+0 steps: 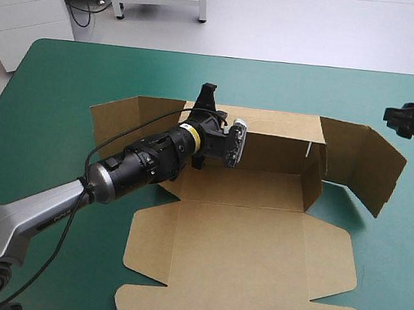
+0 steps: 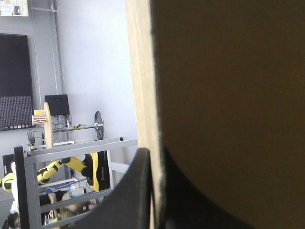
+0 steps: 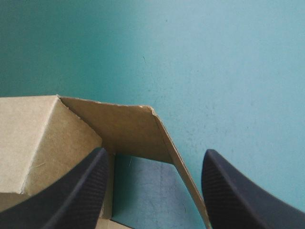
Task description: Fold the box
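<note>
1. My left claw (image 1: 207, 94) is pressed nearly together on the box (image 1: 254, 259). It pinches the top edge of the raised far wall (image 1: 278, 126), toward that wall's left end. In the left wrist view the board's pale edge (image 2: 143, 95) rises straight up between my two black fingers (image 2: 126, 195).
2. My right claw (image 1: 397, 114) is about half open. It hangs over the right-hand flap (image 3: 119, 129), whose slanted free edge crosses the gap between its fingers (image 3: 71, 195).
3. The box sits mid-table on the teal-green cover (image 1: 63, 92). Its far wall runs side to side, and the lid panel (image 1: 244, 281) lies flat toward the near edge.
4. The next fold, as I judge it, turns on that right-hand flap. It stands angled outward at the wall's right end, directly under the right claw and well apart from the left. The right arm is therefore the nearer one.
5. My left arm covers the tray's left corner in the high view, so I cannot tell how the left side wall sits. Board fills most of the left wrist view. The right claw is partly cut off at the high view's edge.
</note>
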`<state>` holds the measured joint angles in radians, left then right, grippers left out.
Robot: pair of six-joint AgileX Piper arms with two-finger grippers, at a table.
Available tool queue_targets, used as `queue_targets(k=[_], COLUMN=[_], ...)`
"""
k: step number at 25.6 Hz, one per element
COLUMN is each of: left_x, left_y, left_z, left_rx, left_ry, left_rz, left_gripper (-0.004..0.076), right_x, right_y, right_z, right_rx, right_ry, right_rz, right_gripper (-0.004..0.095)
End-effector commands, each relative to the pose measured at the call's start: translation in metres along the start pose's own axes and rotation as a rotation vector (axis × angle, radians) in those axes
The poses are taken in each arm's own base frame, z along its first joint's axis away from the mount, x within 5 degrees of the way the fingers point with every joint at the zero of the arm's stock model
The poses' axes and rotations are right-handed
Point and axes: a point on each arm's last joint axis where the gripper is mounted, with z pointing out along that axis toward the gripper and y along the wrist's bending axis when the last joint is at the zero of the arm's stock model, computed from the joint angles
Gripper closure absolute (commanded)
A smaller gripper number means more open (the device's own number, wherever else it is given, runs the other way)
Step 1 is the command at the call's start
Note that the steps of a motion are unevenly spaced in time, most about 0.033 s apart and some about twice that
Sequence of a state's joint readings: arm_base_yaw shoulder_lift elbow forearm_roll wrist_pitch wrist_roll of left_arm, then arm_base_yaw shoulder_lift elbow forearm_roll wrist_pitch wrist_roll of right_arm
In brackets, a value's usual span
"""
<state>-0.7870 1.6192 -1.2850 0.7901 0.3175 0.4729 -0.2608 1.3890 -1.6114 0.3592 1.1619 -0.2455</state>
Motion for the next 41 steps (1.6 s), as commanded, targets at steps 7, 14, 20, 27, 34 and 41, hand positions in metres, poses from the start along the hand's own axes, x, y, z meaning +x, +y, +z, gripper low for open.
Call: queue_targets(k=[7, 14, 20, 27, 34, 41], left_x=[-0.007, -0.019, -0.016, -0.014, -0.015, -0.015], left_y=[0.012, 0.0, -0.005, -0.013, -0.013, -0.013], left_z=[-0.01, -0.01, -0.009, -0.005, -0.005, -0.005], left_rx=[-0.111, -0.096, -0.156, -0.179, -0.175, -0.179], left_ry=[0.02, -0.01, 0.018, 0.058, 0.052, 0.051], left_rz=[-0.083, -0.093, -0.078, -0.053, -0.057, -0.047], left_gripper=[0.0756, 0.0756, 0.0756, 0.0756, 0.0756, 0.0756], right_x=[-0.049, -0.066, -0.08, -0.076, -0.069, -0.056], right_y=[-0.004, -0.006, 0.012, 0.005, 0.002, -0.001], right_z=[0.003, 0.043, 0.081, 0.131, 0.141, 0.153], right_rx=[-0.029, -0.064, -0.045, 0.012, 0.012, 0.008], right_ry=[-0.098, -0.073, -0.038, 0.078, 0.154, 0.219], right_rz=[-0.023, -0.028, -0.115, -0.12, -0.118, -0.104], right_gripper=[0.0376, 0.0376, 0.0376, 0.0377, 0.0379, 0.04])
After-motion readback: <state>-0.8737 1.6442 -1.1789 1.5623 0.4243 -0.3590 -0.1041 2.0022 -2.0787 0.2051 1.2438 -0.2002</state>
